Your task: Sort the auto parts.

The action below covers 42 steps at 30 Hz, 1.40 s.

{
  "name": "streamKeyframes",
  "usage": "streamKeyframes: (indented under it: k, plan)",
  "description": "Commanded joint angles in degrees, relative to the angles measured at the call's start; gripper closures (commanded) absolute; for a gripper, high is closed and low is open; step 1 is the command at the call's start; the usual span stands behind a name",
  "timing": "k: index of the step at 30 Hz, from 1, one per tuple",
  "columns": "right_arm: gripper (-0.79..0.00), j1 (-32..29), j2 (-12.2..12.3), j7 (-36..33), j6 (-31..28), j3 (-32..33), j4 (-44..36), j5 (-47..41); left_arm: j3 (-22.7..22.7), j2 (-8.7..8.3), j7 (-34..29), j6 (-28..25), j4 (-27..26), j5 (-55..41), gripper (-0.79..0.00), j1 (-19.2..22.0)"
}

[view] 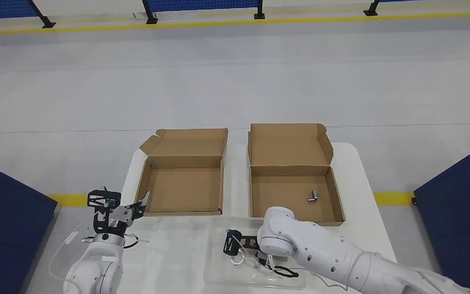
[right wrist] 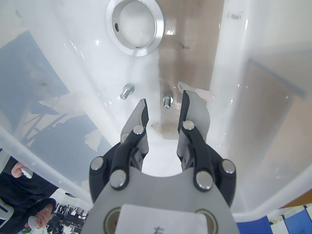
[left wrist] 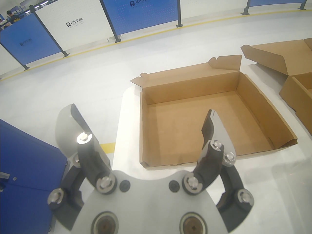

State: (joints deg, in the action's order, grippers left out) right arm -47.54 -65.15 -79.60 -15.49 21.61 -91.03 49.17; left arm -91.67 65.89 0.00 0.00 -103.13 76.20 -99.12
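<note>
Inside clear bin (right wrist: 36,162), 2 silver bolts (right wrist: 127,91) (right wrist: 167,100)

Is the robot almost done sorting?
Just started. One small metal part lies in the right-side brown cardboard box. The right hand is open around a silver bolt in the clear plastic bin. A second silver bolt and a silver metal ring wait there.

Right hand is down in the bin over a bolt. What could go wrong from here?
1. The bolt lies about midway between the fingertips of the open right hand; closing could still flick it away instead of pinching it.
2. The hand is deep in the bin; going lower could scrape the floor or shove the bin.
</note>
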Motion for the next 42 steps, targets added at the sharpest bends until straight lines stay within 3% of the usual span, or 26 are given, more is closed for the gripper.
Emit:
streamKeyframes:
  k: [1,4,7,11,18,33,37,42]
  plan:
    - [-0.203,-0.06,-0.12,0.11,-0.15,0.05,0.38,0.05,0.00,0.00,0.00,0.00,0.00,0.00,-0.785,0.00]
    - [-0.129,-0.12,-0.32,0.20,-0.44,0.13,0.90,0.02,0.00,0.00,0.00,0.00,0.00,0.00,-0.785,0.00]
    - [0.000,-0.16,-0.51,0.04,-0.40,0.25,1.35,0.08,0.00,0.00,0.00,0.00,0.00,0.00,-0.785,0.00]
    - [0.000,0.02,-0.56,-1.19,0.26,0.85,0.82,0.35,0.00,0.00,0.00,0.00,0.00,0.00,-0.785,0.00]
    - [0.000,-0.97,1.36,-8.40,0.13,4.52,-7.30,-1.98,0.00,0.00,0.00,0.00,0.00,0.00,-0.785,0.00]
    - [0.000,-1.39,1.49,-6.86,0.17,5.04,-7.02,-2.11,0.00,0.00,0.00,0.00,0.00,0.00,-0.785,0.00]
    - [0.000,-2.38,3.10,-7.12,-1.38,9.45,-8.72,-5.42,0.00,0.00,0.00,0.00,0.00,0.00,-0.785,0.00]
    - [0.000,-5.71,6.96,-6.20,-2.99,16.62,-13.71,-12.31,0.00,0.00,0.00,0.00,0.00,0.00,-0.785,0.00]
